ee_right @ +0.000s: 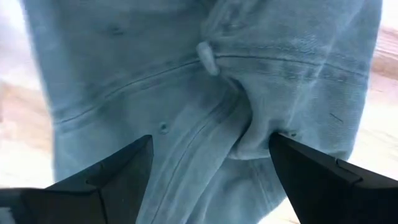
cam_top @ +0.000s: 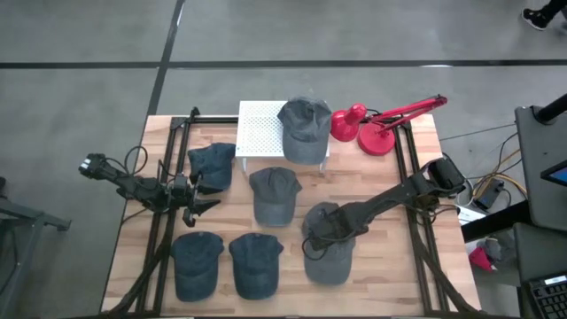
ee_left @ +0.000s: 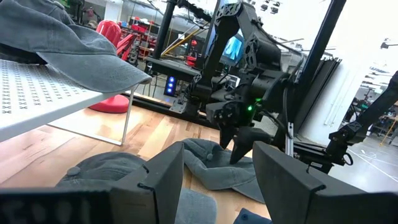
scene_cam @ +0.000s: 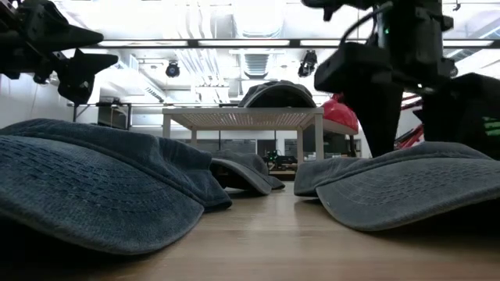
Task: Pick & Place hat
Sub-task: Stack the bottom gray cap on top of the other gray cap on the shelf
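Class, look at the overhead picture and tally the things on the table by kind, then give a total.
Denim caps: 6
White perforated stand: 1
Red desk lamp: 1
Total: 8

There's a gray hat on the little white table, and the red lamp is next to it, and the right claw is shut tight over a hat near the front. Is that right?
Almost. The right claw is open, not shut: the right wrist view shows its fingers spread wide over the hat. The gray hat does sit on the white table, with the red lamp beside it.

Grey concrete floor [cam_top: 266, 35]; ceiling lights [scene_cam: 173, 69]; wooden table [cam_top: 390, 292].
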Robot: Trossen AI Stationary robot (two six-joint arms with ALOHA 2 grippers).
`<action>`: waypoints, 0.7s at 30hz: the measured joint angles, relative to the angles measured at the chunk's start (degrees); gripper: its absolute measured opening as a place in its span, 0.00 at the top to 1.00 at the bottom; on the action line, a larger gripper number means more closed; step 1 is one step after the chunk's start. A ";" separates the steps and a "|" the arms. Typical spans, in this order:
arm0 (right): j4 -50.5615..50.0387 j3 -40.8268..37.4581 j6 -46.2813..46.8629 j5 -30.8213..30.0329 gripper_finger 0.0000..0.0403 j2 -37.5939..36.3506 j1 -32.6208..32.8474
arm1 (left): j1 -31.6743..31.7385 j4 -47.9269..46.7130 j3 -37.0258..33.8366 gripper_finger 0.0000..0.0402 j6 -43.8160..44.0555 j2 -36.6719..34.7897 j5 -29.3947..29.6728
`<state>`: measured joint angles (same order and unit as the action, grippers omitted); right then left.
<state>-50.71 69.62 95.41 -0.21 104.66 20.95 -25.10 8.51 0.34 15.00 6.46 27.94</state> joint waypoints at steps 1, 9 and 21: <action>0.51 -0.57 0.32 0.00 0.22 0.00 0.00 | 0.00 0.00 0.00 0.51 0.00 0.00 0.00; 7.05 -5.33 2.55 0.53 0.29 0.00 0.04 | -0.02 0.00 0.00 0.51 0.11 0.02 0.00; 7.86 -5.11 2.63 0.00 0.72 0.00 0.04 | 0.00 0.00 0.00 0.51 0.17 0.02 0.01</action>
<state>-42.85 64.51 98.04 -0.21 104.66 20.99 -25.10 8.51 0.34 15.18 6.48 27.96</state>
